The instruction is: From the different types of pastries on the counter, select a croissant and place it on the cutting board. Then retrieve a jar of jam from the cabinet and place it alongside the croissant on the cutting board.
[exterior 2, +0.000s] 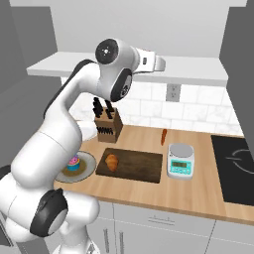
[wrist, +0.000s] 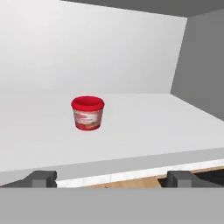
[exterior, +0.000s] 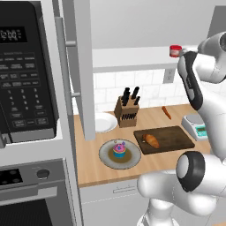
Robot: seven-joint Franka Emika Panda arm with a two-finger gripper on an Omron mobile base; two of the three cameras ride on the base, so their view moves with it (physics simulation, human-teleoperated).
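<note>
A small red jar of jam (wrist: 88,113) stands upright, lid up, at centre-left of the hand view on the pale floor of the white cabinet (wrist: 144,131), well apart from the grey side panel at right; nothing lies between it and the camera. In the left base view the same jar sits at the upper right, just beside the arm's raised forearm.

The end effector (wrist: 112,178) hangs at the shelf's front edge with its two dark fingertips (wrist: 42,178) spread as wide as they go, empty-handed and short of the jar.

Below, at centre-right of the left base view, the croissant (exterior: 152,141) lies on the left end of the dark cutting board (exterior: 174,137), its long axis running diagonally from upper left to lower right. The board's long side runs along the tabletop (exterior: 101,172).

To the board's left, a pink-frosted cupcake (exterior: 119,149) sits on a round grey plate (exterior: 106,156). A knife block (exterior: 126,111) and a white plate (exterior: 106,122) stand behind, a carrot (exterior: 166,112) lies near the wall, and a kitchen scale (exterior 2: 181,160) sits just right of the board.
</note>
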